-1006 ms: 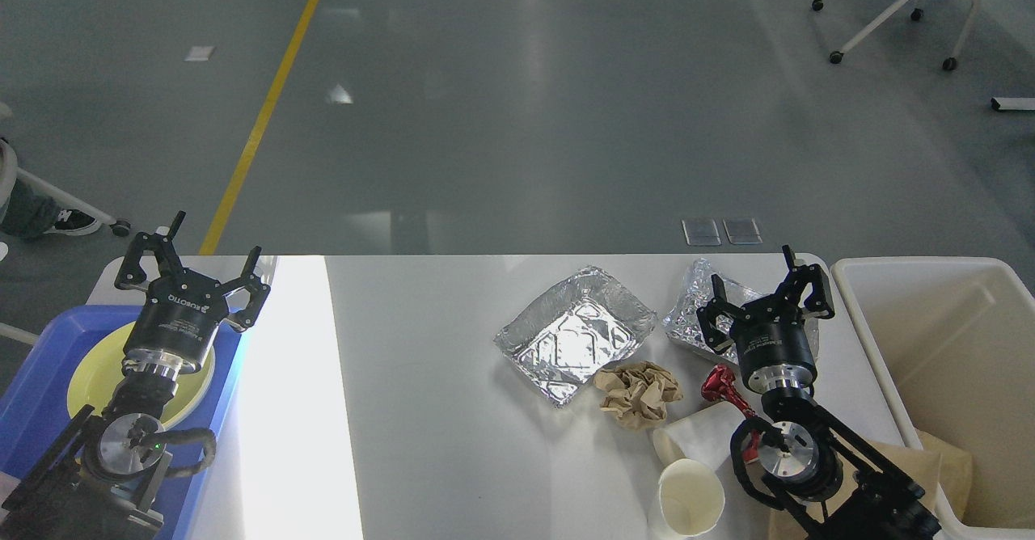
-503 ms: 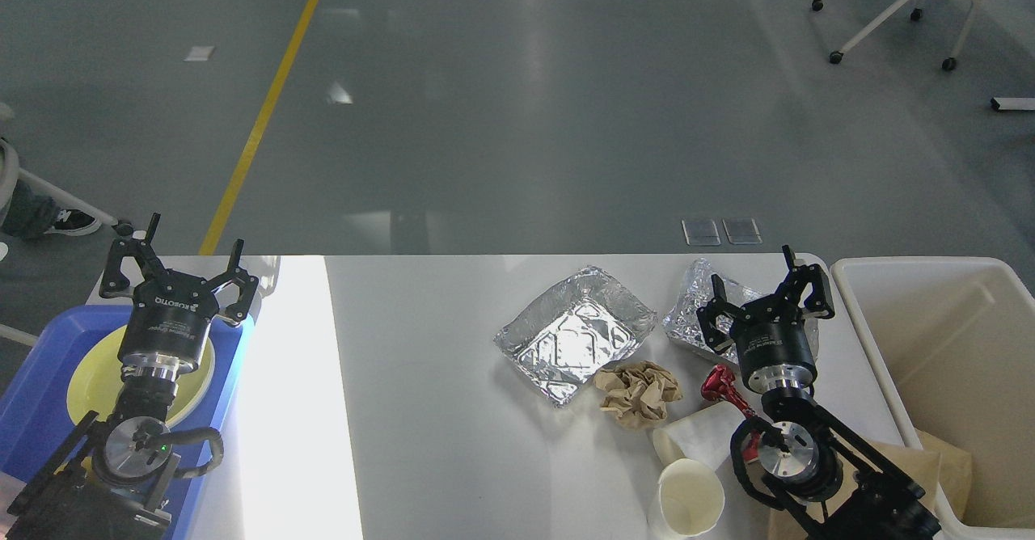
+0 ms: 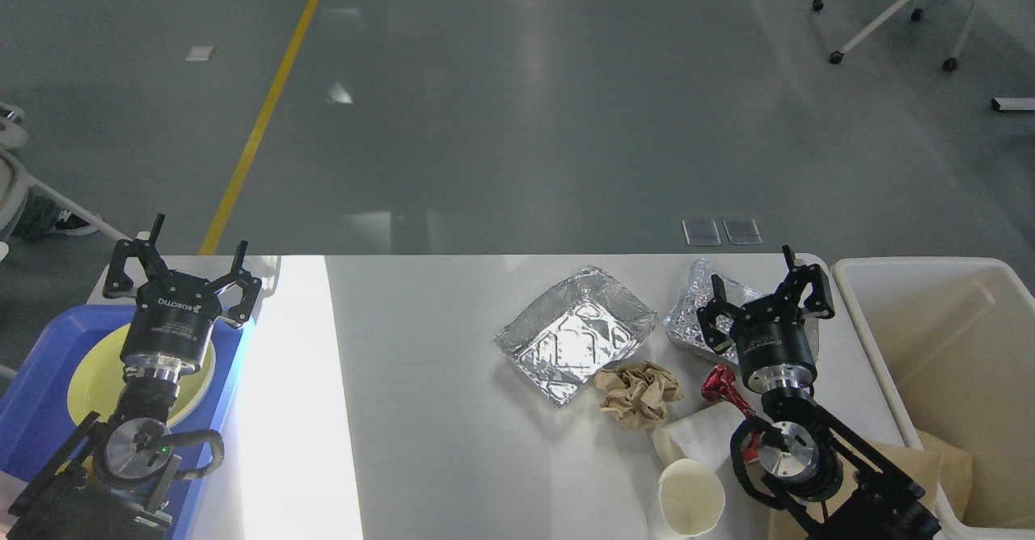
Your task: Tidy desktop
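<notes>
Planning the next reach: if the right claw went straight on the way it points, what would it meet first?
Hard to say; the crumpled foil tray lies just under and ahead of the right claw on the desktop, but depth is unclear, so it might pass above.

My left gripper hangs spread and empty over the yellow plate in the blue tray, my right gripper gapes above crumpled foil on the desktop.

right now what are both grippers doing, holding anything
left gripper: open, holding nothing, above the blue tray.
right gripper: open, holding nothing, over the foil tray.
</notes>
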Controlling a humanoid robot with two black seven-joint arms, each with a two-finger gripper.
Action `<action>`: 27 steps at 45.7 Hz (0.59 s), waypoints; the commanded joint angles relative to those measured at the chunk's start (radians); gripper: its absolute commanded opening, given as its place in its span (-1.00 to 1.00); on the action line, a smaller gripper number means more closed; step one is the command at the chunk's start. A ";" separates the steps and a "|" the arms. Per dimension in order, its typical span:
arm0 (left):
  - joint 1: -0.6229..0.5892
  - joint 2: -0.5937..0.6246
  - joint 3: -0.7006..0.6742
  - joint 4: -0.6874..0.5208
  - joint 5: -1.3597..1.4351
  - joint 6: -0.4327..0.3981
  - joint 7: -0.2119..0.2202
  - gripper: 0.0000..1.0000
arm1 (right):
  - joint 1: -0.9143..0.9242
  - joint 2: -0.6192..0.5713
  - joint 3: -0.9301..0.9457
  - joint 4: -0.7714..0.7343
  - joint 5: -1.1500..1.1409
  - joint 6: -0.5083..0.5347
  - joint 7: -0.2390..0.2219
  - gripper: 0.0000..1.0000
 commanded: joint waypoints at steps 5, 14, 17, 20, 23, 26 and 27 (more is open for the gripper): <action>0.000 0.000 0.000 0.000 -0.001 0.000 0.000 0.94 | 0.000 0.000 0.000 0.000 0.000 0.000 0.000 1.00; 0.000 0.000 0.000 0.000 -0.001 0.000 0.000 0.94 | 0.000 0.000 0.000 0.000 0.000 0.000 0.000 1.00; 0.000 0.000 0.000 0.000 -0.001 0.000 0.000 0.94 | 0.000 0.000 0.000 0.000 0.000 0.000 0.000 1.00; 0.000 0.000 0.000 0.000 -0.001 0.000 0.000 0.94 | 0.000 0.000 0.000 0.000 0.000 0.000 0.000 1.00; 0.000 0.000 0.000 0.000 -0.001 0.000 0.000 0.94 | 0.000 0.000 0.000 0.000 0.000 0.000 0.000 1.00; 0.000 0.000 0.000 0.000 -0.001 0.000 0.000 0.94 | -0.002 0.000 0.000 0.000 0.001 0.000 0.000 1.00; 0.000 0.000 0.000 0.000 -0.001 0.000 0.000 0.94 | -0.002 0.000 0.000 0.000 0.001 0.000 0.000 1.00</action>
